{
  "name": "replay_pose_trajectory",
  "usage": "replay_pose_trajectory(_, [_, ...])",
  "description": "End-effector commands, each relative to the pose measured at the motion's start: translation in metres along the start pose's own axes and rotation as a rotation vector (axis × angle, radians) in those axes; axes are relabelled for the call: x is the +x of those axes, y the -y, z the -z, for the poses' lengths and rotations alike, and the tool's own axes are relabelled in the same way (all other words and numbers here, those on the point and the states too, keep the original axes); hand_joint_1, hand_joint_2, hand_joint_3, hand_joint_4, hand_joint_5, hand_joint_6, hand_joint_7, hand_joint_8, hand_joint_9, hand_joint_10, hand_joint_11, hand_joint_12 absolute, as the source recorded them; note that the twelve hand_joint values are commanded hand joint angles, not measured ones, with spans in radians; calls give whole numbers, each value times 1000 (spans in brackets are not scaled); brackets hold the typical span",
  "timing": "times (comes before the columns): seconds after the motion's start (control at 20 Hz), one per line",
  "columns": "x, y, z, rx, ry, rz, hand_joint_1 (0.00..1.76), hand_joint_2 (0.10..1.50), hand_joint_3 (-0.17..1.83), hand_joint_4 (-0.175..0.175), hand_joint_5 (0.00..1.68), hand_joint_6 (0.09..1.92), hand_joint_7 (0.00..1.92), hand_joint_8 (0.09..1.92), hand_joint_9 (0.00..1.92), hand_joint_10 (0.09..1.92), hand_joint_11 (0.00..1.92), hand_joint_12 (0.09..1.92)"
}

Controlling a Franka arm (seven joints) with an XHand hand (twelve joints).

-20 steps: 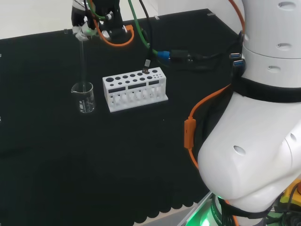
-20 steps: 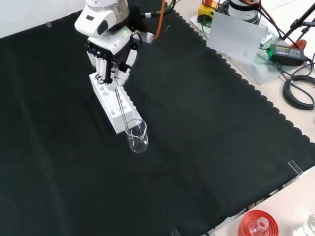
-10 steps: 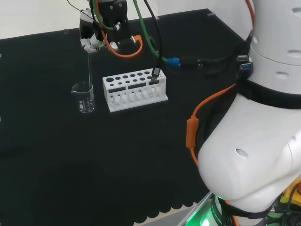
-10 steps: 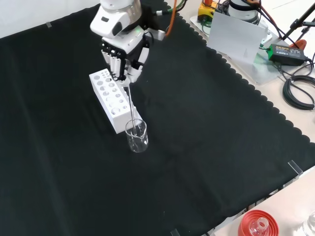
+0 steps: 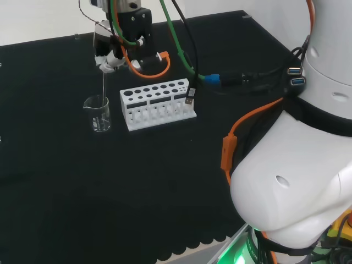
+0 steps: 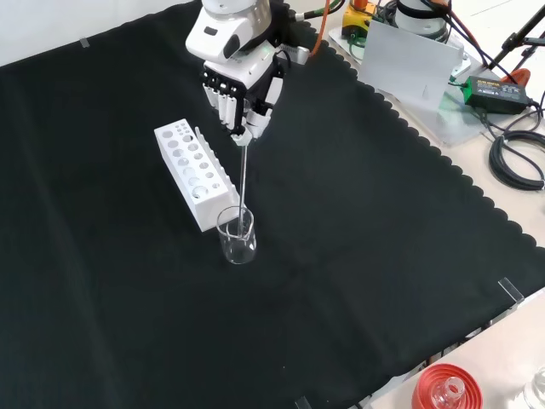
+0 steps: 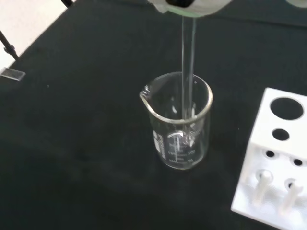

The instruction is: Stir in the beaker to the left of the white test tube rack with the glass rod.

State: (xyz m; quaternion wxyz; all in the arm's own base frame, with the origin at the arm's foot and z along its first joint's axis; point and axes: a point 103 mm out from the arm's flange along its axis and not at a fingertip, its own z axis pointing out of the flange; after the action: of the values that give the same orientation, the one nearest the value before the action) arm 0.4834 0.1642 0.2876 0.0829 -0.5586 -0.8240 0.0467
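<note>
1. The black and white robot hand (image 6: 241, 95) hangs above the bench with its fingers (image 6: 228, 106) curled round the top end of the thin clear glass rod (image 6: 243, 186); gripping the rod at its upper end leaves the whole working length free to reach down into a vessel

2. The rod runs down from the hand into the small clear glass beaker with a pouring spout (image 5: 98, 114). In the wrist view the rod (image 7: 187, 62) passes through the mouth of the beaker (image 7: 180, 127) and its lower end lies inside the wall, close to the base; whether it touches the glass cannot be told

3. The beaker stands upright on the black cloth (image 6: 358, 256), just beside the end of the white plastic test tube rack with round holes (image 5: 158, 104), to the rack's left in the head view and nearer the camera in the front view. It appears to be apart from the rack (image 6: 193, 174), which should give the rod room to circle

4. In the front view the rod leans slightly, because the hand sits above and beyond the beaker rather than straight over it. This offset is judged to keep the hand clear of the rack

5. The stirring step is judged to be in hand. No liquid can be made out in the beaker

6. Risk, as a judgement: a wide sweep could press the rod against the rim and tip or shift the light beaker
</note>
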Motion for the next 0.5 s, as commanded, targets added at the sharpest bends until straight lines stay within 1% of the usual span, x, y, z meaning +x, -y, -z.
replay_pose_trajectory(0.05, [27, -8, 14, -56, -21, 41, 1301, 1062, 0, -175, 1059, 594, 1172, 994, 1662, 630, 1507, 860])
replay_pose_trajectory(0.1, [26, -9, 16, -60, -32, 44, 1301, 1062, 0, -175, 1059, 593, 1172, 994, 1662, 630, 1507, 860])
replay_pose_trajectory(0.2, [30, -13, 18, -60, -30, 49, 1301, 1062, 0, -175, 1059, 593, 1172, 994, 1662, 630, 1507, 861])
replay_pose_trajectory(0.25, [24, -10, 18, -76, -41, 48, 1301, 1062, 0, -175, 1059, 593, 1172, 994, 1662, 630, 1507, 861])
replay_pose_trajectory(0.35, [20, -10, 19, -71, -41, 38, 1301, 1062, 0, -175, 1059, 593, 1172, 994, 1662, 629, 1507, 861])
replay_pose_trajectory(0.5, [24, -17, 19, -49, -24, 51, 1301, 1061, 0, -175, 1059, 593, 1173, 994, 1661, 629, 1507, 861])
